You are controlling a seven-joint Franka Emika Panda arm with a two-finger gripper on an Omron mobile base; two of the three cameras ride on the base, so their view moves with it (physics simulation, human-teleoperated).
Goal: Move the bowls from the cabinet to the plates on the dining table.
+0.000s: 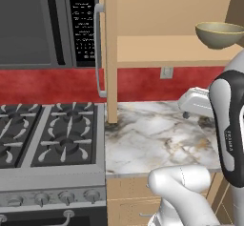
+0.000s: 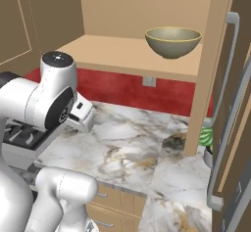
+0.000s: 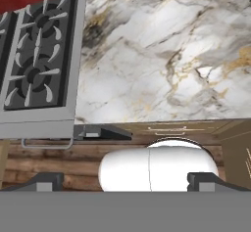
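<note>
My pincer (image 3: pixel 125 181) is wide open and holds nothing, pointing down at the marble counter (image 3: pixel 162 55). The bowl (image 2: pixel 173 41) sits near the shelf's (image 2: pixel 112 50) front edge in the open cabinet. I should rise, level out, and pinch its rim squarely.

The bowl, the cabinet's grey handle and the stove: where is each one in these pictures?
bowl (image 2: pixel 172 44): right base view, on its olive outer wall.
cabinet's grey handle (image 1: pixel 98 53): left base view, on the middle of the vertical bar.
stove (image 1: pixel 50 137): left base view, on the burner grates.
</note>
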